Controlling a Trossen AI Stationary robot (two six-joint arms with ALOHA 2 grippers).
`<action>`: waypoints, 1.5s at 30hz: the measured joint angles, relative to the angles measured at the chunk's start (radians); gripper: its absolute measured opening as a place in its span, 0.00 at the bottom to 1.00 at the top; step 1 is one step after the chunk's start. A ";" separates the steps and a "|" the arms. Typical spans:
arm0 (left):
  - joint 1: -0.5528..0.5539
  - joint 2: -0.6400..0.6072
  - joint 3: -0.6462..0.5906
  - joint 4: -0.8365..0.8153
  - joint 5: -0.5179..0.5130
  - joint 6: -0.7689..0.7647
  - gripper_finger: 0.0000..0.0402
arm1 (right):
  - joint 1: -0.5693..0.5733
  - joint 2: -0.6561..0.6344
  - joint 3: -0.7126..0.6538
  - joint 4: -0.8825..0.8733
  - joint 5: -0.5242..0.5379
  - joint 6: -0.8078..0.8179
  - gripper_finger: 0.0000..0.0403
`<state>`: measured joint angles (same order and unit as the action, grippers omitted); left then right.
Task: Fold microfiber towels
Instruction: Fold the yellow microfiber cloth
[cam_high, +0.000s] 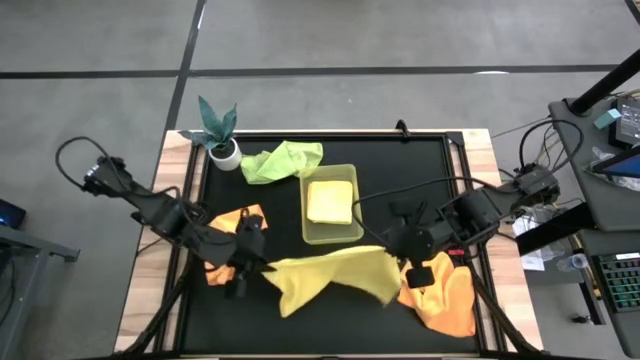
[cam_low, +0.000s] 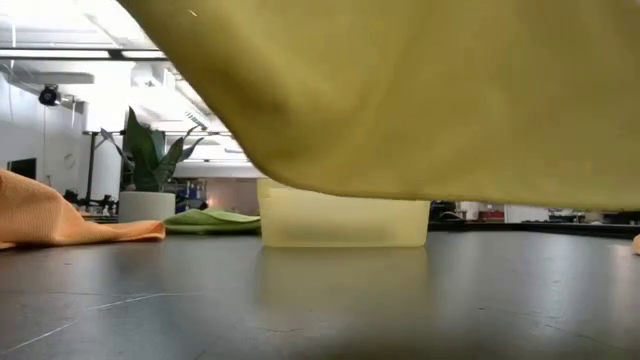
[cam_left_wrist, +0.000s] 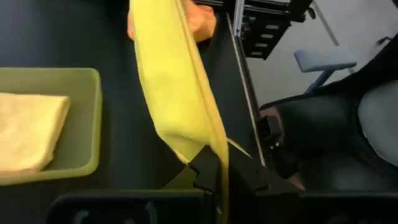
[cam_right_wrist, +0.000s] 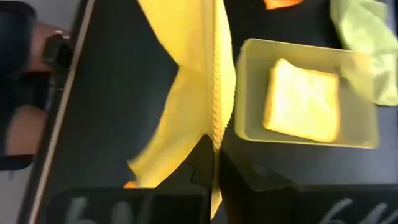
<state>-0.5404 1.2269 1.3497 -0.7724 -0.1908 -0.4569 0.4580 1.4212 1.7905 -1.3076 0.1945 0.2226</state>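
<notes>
A pale yellow microfiber towel (cam_high: 330, 272) hangs spread between my two grippers over the table's near half. My left gripper (cam_high: 252, 262) is shut on its left end and my right gripper (cam_high: 402, 262) on its right end. In the low view the towel (cam_low: 420, 90) fills the upper picture, its lower edge above the table. An orange towel (cam_high: 235, 218) lies crumpled behind the left gripper. Another orange towel (cam_high: 445, 300) lies at the near right. A light green towel (cam_high: 283, 160) lies crumpled at the far side. My left gripper pinches the yellow towel's edge (cam_left_wrist: 214, 152) between its two fingers, slanting down from the table's left. The cloth runs away from the fingers as a drawn band, lifted off the table. My right gripper pinches the towel's stitched edge (cam_right_wrist: 215, 127) between its two fingers, slanting down from the table's right. The cloth hangs from the fingers and stretches toward the other gripper.
A yellow-green plastic tray (cam_high: 350, 232) stands mid-table with a folded pale yellow towel (cam_high: 330, 200) in it. A small potted plant (cam_high: 222, 140) stands at the far left corner. Bare black mat lies in front of the tray, under the hanging towel.
</notes>
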 joint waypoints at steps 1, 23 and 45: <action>0.003 -0.009 -0.002 -0.017 0.000 0.001 0.00 | 0.000 0.000 0.000 -0.002 0.008 0.001 0.02; 0.040 0.045 -0.015 -0.072 0.022 0.133 0.00 | 0.006 -0.013 0.028 -0.083 0.003 -0.053 0.02; 0.061 0.006 0.010 -0.172 0.021 0.150 0.00 | 0.063 0.007 -0.018 -0.083 0.137 0.091 0.02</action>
<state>-0.4789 1.2331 1.3594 -0.9449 -0.1698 -0.3069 0.5206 1.4285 1.7727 -1.3905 0.3318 0.3136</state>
